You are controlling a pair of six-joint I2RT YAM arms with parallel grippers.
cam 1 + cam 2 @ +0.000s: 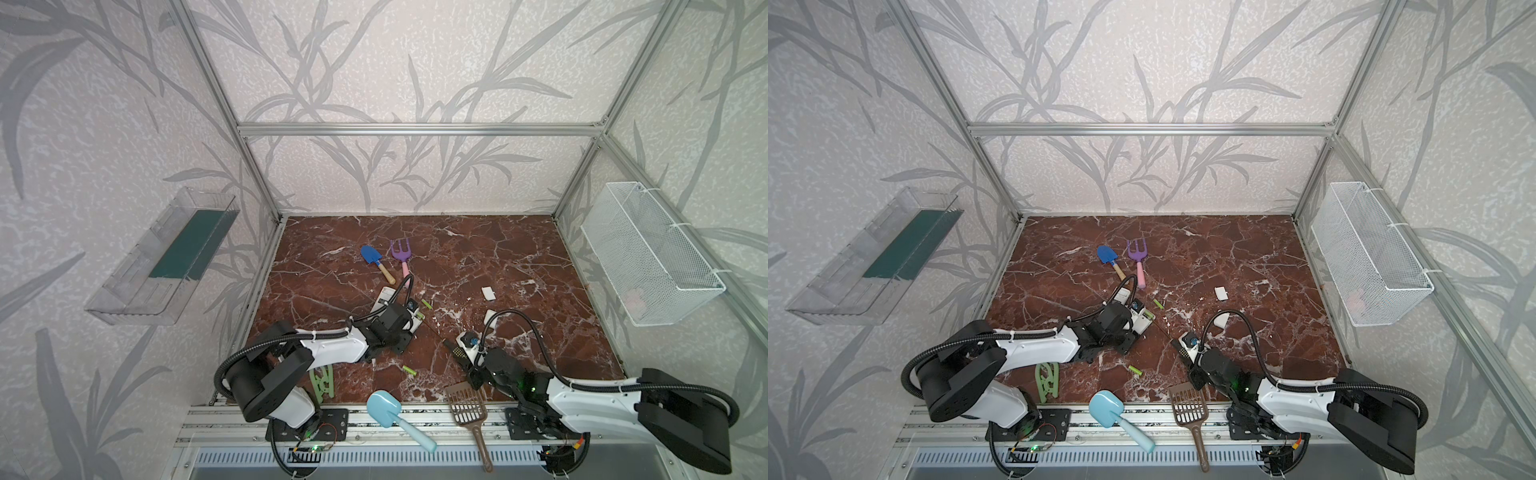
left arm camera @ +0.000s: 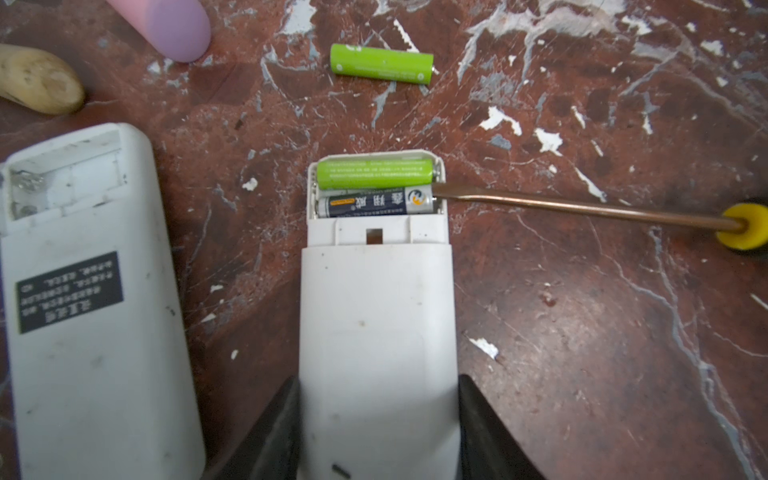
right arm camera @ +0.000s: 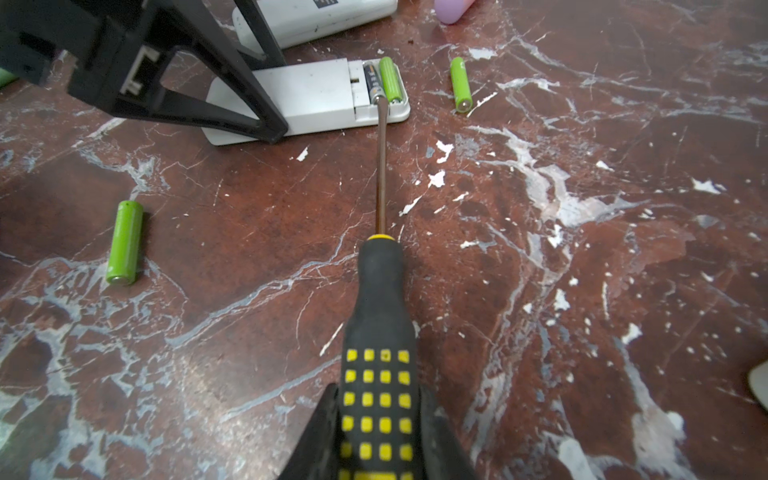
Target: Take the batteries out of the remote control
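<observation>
We're over the red marble table (image 1: 519, 257), and in both top views the action sits just below the middle of the frame. The left gripper (image 2: 378, 382) has its jaws closed on the two long sides of the white remote control (image 2: 374, 316), which lies back-up and flat on the marble, its battery bay uncovered.

That bay is at the end away from the grip, and we see two cells in it side by side. A green battery (image 2: 374, 174) lies at the outer edge, and a dark blue battery (image 2: 365, 204) lies next to it, on the side nearer the grip.

Over on the right of the frame is the right gripper (image 3: 378, 392), jaws clamped on the black-and-yellow handle of the screwdriver (image 3: 378, 316). Its long shaft runs low over the table toward the remote. The tip sits at the end of the dark blue battery, right at the bay's rim.

Two more green ones are out on the marble. In a top view we have the upper loose battery (image 1: 426, 304) near the remote, just up and right of it. The lower loose battery (image 1: 409, 370) lies toward the bottom centre, well apart from the remote.

Just to the upper left of the held remote lies a second remote (image 2: 83, 332), also back-up with its bay open. Farther up the frame we spot a blue trowel (image 1: 368, 254) and a purple fork (image 1: 401, 248) near each other.
</observation>
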